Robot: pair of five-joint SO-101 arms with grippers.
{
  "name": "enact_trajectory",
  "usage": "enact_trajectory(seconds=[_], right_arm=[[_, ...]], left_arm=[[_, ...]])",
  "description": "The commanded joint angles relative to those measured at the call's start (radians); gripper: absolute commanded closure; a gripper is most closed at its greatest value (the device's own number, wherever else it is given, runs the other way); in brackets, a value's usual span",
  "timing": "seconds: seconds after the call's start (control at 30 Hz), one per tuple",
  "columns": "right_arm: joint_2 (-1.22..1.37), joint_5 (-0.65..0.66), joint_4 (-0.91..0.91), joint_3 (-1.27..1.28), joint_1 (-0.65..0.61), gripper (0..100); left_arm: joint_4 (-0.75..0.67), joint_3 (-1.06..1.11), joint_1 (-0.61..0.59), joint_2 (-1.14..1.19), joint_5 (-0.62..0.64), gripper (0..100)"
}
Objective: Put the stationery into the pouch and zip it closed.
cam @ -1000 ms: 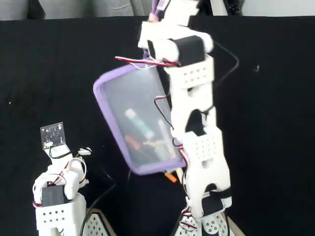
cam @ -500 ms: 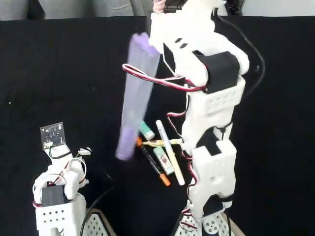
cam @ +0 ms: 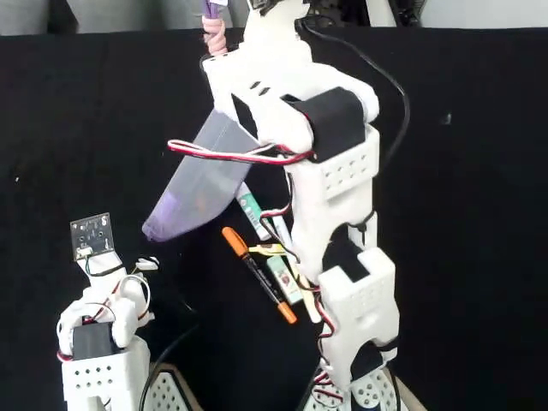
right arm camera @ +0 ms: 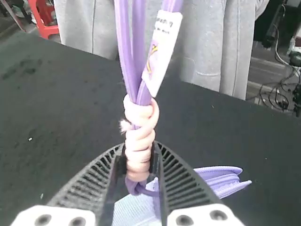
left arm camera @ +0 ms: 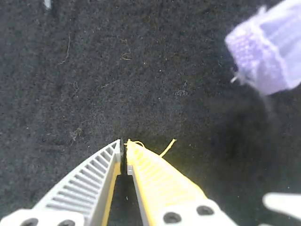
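My right gripper is shut on a pink coiled loop tied to the purple strap of the pouch. The pouch hangs in the air from that raised arm, tilted, with clear sides and a purple rim. Its purple edge also appears in both wrist views. Below it on the black table lie an orange marker, a green-and-white tube, a small green item and a white pen. My left gripper is shut and holds nothing, just above the cloth.
The left arm sits folded at the near left corner. The tall right arm stands over the spilled stationery and hides part of it. A white label hangs on the strap. Black cloth stretches to the right.
The pouch held the stationery a second ago; it swung round and the pens and tubes dropped onto the table. The right arm turned and the pouch now hangs further left.
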Motion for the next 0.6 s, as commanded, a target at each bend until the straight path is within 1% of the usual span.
enact_trajectory(seconds=[0.0, 0.4, 0.43, 0.57], right_arm=[[-0.054, 0.012, 0.034, 0.004, -0.014, 98.7], [-0.056, 0.012, 0.034, 0.007, -0.015, 98.7], [-0.056, 0.012, 0.034, 0.007, -0.017, 98.7], [-0.087, 0.012, 0.035, 0.012, -0.017, 98.7]], left_arm=[[0.003, 0.021, 0.004, -0.005, 0.006, 97], [0.002, 0.021, 0.004, -0.005, 0.009, 97], [-0.008, 0.015, 0.004, -0.005, 0.009, 97], [-0.118, 0.018, -0.007, -0.005, 0.003, 97]])
